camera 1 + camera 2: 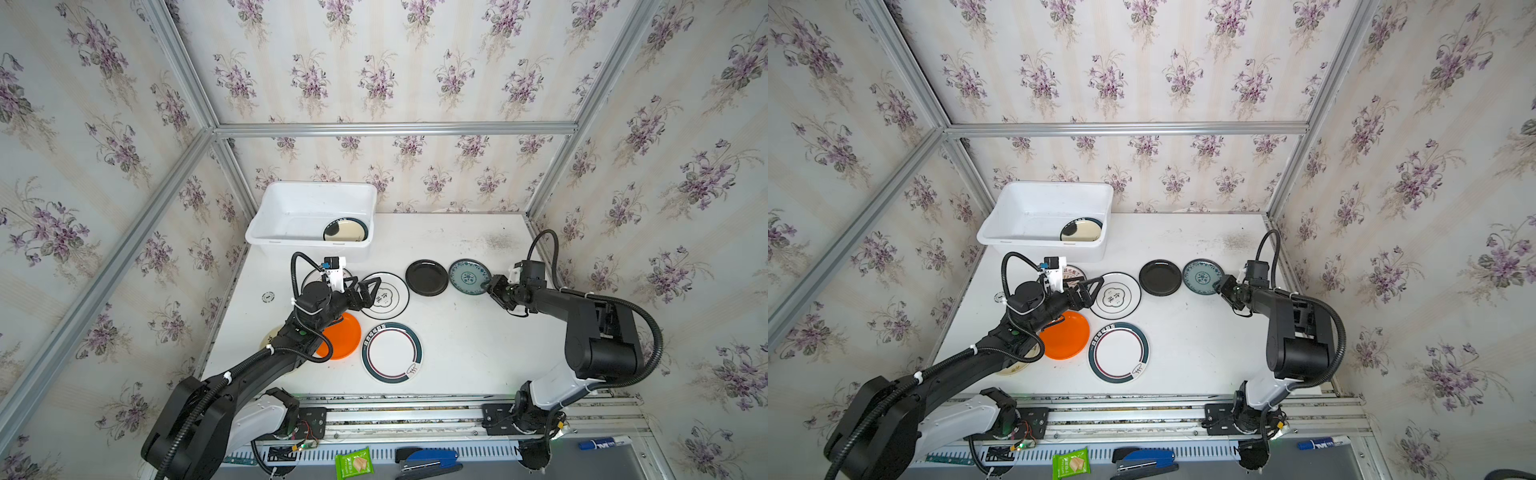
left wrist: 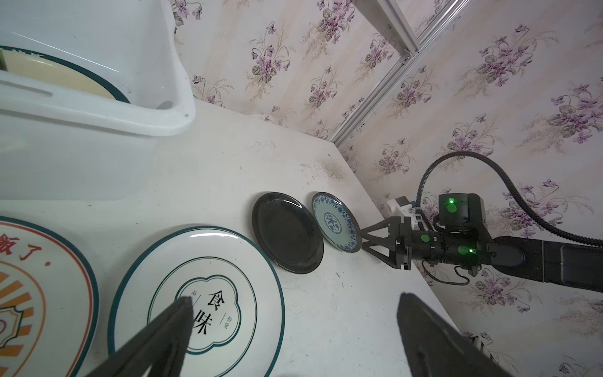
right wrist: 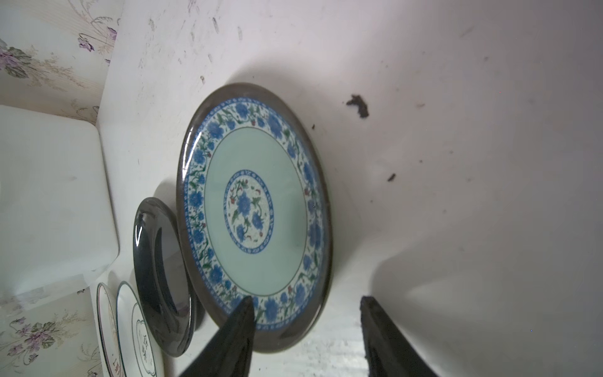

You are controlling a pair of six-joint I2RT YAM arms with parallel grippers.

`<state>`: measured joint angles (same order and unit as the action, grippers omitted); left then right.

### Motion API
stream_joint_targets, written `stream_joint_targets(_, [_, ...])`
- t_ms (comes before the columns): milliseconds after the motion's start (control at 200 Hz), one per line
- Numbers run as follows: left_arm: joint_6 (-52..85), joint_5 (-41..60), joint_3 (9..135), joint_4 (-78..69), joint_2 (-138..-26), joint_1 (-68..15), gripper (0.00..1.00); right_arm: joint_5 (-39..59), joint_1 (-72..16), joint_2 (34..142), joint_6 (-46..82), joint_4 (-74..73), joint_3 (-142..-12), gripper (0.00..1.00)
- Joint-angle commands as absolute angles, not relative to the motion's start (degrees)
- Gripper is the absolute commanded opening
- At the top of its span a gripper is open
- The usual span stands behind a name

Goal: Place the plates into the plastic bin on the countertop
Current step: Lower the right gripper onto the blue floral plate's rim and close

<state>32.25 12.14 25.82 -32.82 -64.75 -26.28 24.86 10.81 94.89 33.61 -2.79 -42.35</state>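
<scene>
Right gripper (image 1: 484, 286) is at the rim of the blue patterned plate (image 1: 469, 276) by the countertop's (image 1: 457, 349) right edge, jaws apart and nothing clamped, left gripper (image 1: 365, 291) hovers spread wide above the emblem plate (image 1: 386, 297), and one dark-rimmed plate (image 1: 345, 230) lies in the plastic bin (image 1: 291, 199) at the far left corner.
</scene>
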Motion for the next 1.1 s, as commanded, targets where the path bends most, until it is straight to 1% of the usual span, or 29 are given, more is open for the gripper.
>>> stream_joint_targets(0, [32.13,13.01,25.58,-36.64,-64.91,-26.28,0.99,24.23,10.9,96.44,35.44,-8.31,-43.17,0.55])
stream_joint_targets(155, [30.77,13.18,26.06,-35.27,-65.64,-26.28,0.99,22.24,10.98,97.75,36.6,-10.62,-42.89,0.51])
stream_joint_targets(240, [31.18,13.18,25.87,-35.86,-66.42,-26.28,0.99,21.55,10.99,98.72,37.23,-11.4,-43.13,0.44])
stream_joint_targets(305, [31.35,15.17,25.94,-36.69,-67.03,-26.34,0.99,21.45,10.99,99.68,37.9,-12.0,-43.33,0.36])
stream_joint_targets(375, [31.29,15.65,26.04,-36.89,-67.32,-26.35,0.99,21.21,10.99,100.41,38.57,-13.05,-43.24,0.34])
stream_joint_targets(430, [31.2,15.82,25.93,-37.0,-67.49,-26.37,0.99,21.03,10.99,100.83,38.74,-13.44,-43.24,0.3])
stream_joint_targets(555, [31.08,15.77,25.78,-36.49,-67.89,-26.37,0.99,19.38,10.99,101.3,38.96,-13.61,-42.9,0.25])
stream_joint_targets(675, [30.86,15.97,25.89,-36.25,-68.1,-26.37,0.99,18.02,10.99,101.51,39.59,-12.37,-43.1,0.16])
stream_joint_targets(725, [30.79,15.98,26.03,-36.13,-68.12,-26.37,0.99,17.31,10.99,101.36,39.64,-11.36,-43.33,0.1])
stream_joint_targets(840, [30.57,16.07,26.27,-35.72,-68.2,-26.36,0.99,15.12,10.99,100.4,40.4,-10.65,-42.81,0.0])
stream_joint_targets(1094, [30.22,15.8,26.76,-34.68,-68.38,-26.37,0.99,11.95,10.99,96.79,40.69,-8.03,-42.41,0.0])
